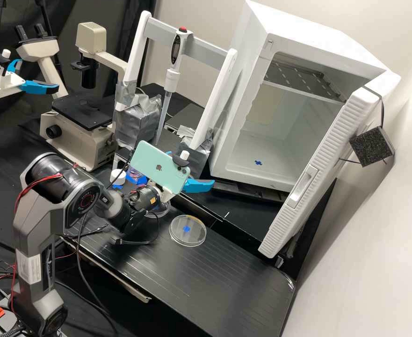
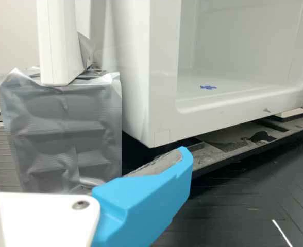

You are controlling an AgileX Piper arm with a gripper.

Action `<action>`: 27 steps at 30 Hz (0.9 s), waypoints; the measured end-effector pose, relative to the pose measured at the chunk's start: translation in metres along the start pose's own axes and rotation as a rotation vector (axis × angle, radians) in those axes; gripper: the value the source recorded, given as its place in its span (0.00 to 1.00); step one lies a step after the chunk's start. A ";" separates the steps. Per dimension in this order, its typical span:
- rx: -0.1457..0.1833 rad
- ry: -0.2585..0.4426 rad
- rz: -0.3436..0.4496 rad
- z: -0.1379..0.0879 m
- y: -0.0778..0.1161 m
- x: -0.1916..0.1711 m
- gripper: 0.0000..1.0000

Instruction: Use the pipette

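Note:
The pipette (image 1: 172, 79), a white handle with a red top button and a long clear tip, hangs upright from the crossbar of the white rack (image 1: 138, 51). My gripper (image 1: 198, 186) is open, right of the phone on my wrist and in front of the rack's right foot, lower than the pipette handle and apart from it. In the wrist view, one blue finger of the gripper (image 2: 146, 198) has nothing against its grey pad. A lidded petri dish (image 1: 187, 230) lies on the bench in front of the gripper. Another dish (image 1: 159, 210) is partly hidden behind my wrist.
The white incubator (image 1: 257, 140) stands open at the right, its door swung toward the bench front. Behind the arm are a white cap (image 1: 117, 176) and a small pink-tinted container (image 1: 135, 175). A microscope (image 1: 82, 112) stands at the left. The rack's taped foot (image 2: 64, 128) is beside the incubator.

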 end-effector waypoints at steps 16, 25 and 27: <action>-0.009 0.145 0.079 -0.034 0.025 -0.048 1.00; -0.014 0.382 0.100 -0.105 0.039 -0.065 1.00; -0.017 0.394 0.100 -0.118 0.044 -0.062 1.00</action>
